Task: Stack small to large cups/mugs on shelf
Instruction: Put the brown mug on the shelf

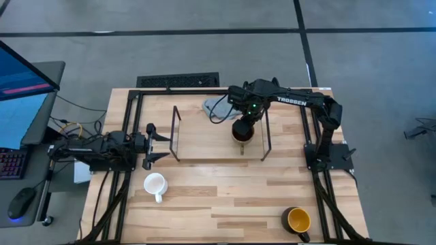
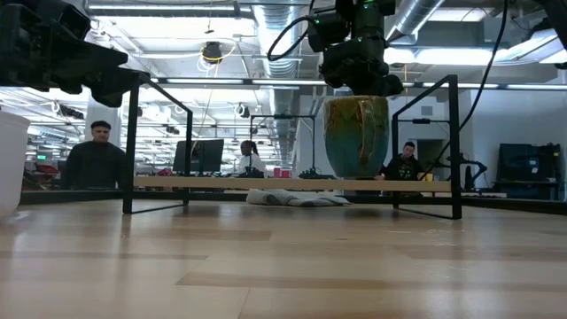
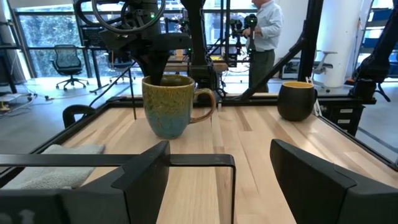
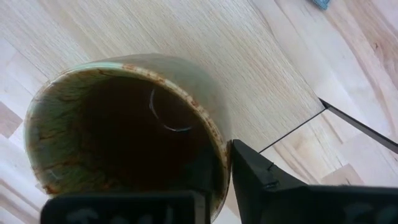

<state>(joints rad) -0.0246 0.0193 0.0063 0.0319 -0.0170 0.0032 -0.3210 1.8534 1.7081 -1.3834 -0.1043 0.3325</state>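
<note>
A: Where are we positioning the brown-lined mug [image 1: 242, 131]?

B: We are setting it on the shelf [image 1: 204, 151], at its right end. The right tool [image 1: 243, 127] is pinching the mug's rim, one finger inside, keeping it upright.

A: And the others?

B: The white mug [image 1: 154, 184] and yellow-lined mug [image 1: 298, 220] are waiting on the worktop [image 1: 225, 204] in front of the shelf. The left tool [image 1: 158, 146] is idling spread beside the shelf's left end.
</note>
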